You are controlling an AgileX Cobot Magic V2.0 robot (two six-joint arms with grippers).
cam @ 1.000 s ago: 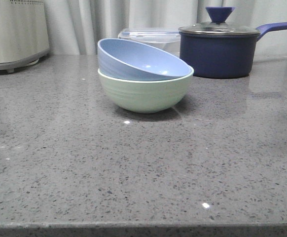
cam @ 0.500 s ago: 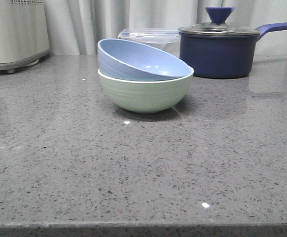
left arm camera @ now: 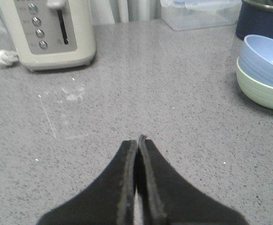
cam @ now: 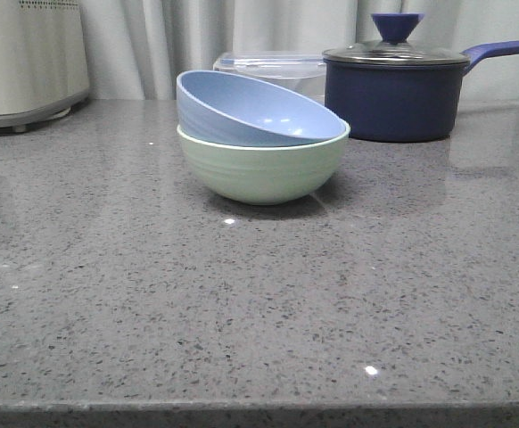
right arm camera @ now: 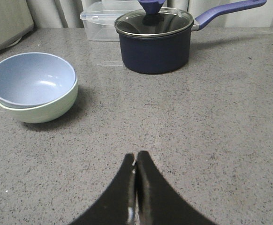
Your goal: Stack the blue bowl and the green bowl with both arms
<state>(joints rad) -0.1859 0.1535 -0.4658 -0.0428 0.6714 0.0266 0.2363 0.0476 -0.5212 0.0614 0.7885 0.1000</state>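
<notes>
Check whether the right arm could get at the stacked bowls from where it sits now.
Probably yes. In the right wrist view, only bare counter lies between the shut right end effector and the blue bowl nested in the green bowl. The saucepan stands off to the side, apart from that path.

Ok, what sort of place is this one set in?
Most likely a kitchen counter, or a mock-up of one: a speckled grey stone worktop with a lidded navy saucepan, a cream toaster and a clear plastic food container against a curtain.

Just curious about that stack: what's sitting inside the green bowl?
The blue bowl, tilted, sits in the green bowl. The green bowl's inside is covered, so anything beneath stays unseen.
</notes>
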